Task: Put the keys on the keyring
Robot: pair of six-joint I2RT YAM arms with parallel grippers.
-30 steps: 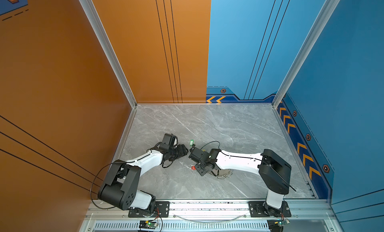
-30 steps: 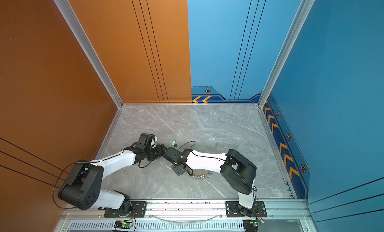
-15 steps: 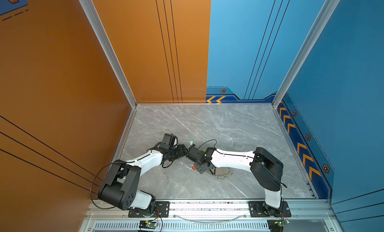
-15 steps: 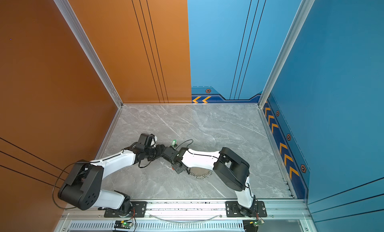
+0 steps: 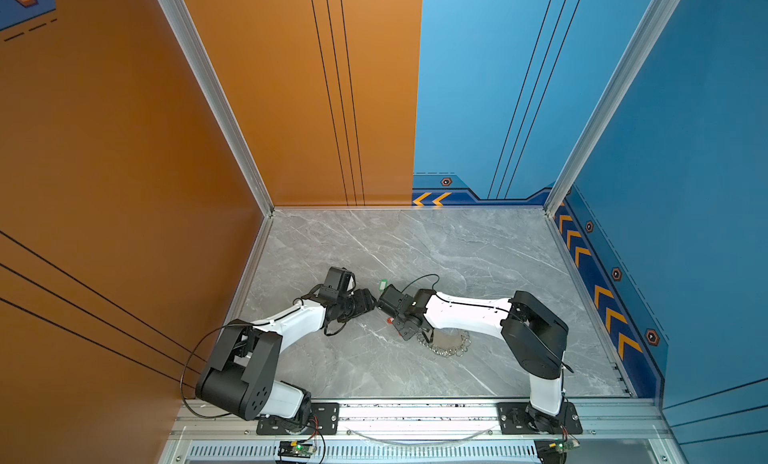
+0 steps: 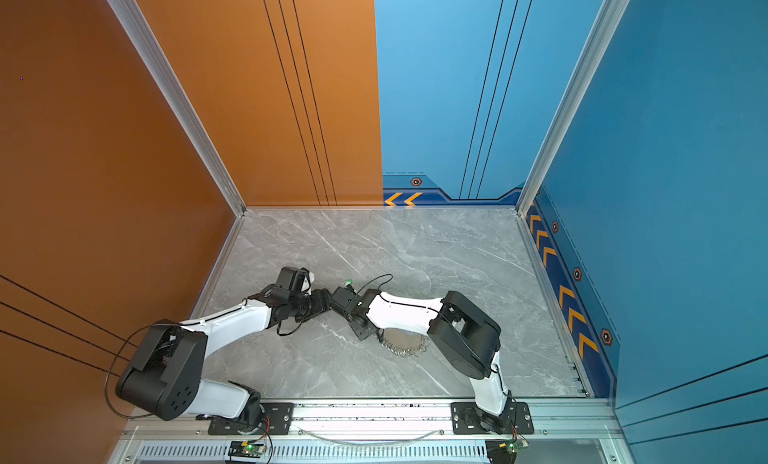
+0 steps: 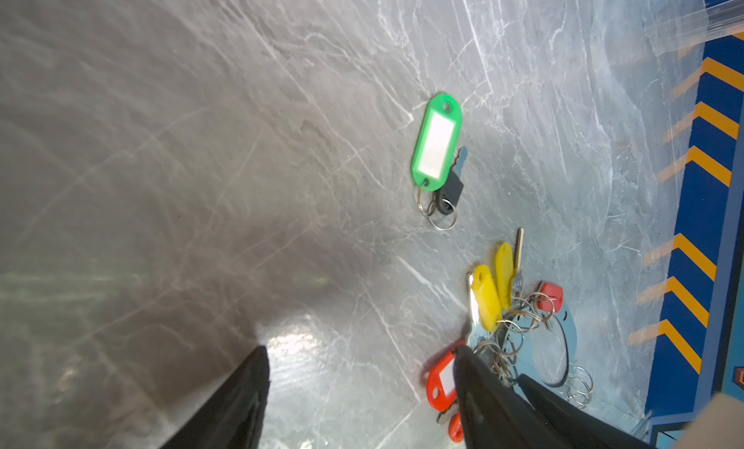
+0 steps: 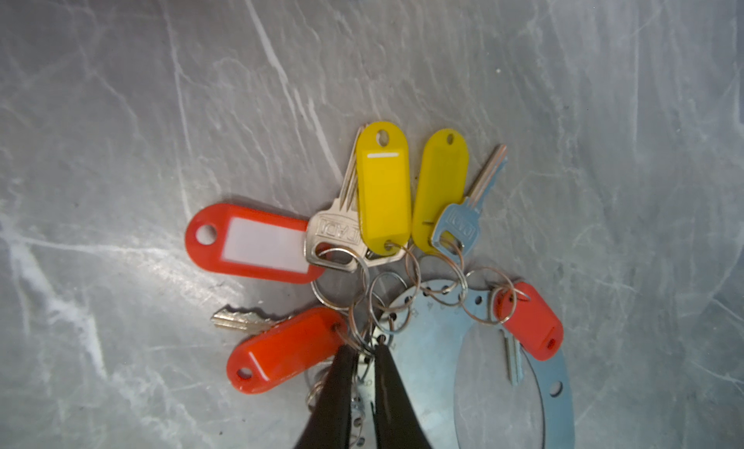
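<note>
You have two yellow tags (image 8: pixel 384 185), three red tags (image 8: pixel 257 243) and one green tag (image 7: pixel 436 143), each beside one of the keys (image 8: pixel 334 233). The yellow and red ones fan out along the edge of the keyring (image 8: pixel 435 338), where your right gripper (image 8: pixel 364 356) is pinched onto it. The green one lies apart on the worktop (image 7: pixel 201 145), ahead of your left gripper (image 7: pixel 361 348), which is spread wide and holds nothing.

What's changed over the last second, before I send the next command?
The right tool slid toward the back of the worktop and closed its jaws onto the edge of the keyring; it appears to grip it. The left tool stayed open and in place. The keyring has shifted a little; the green-tagged key has not moved.
</note>
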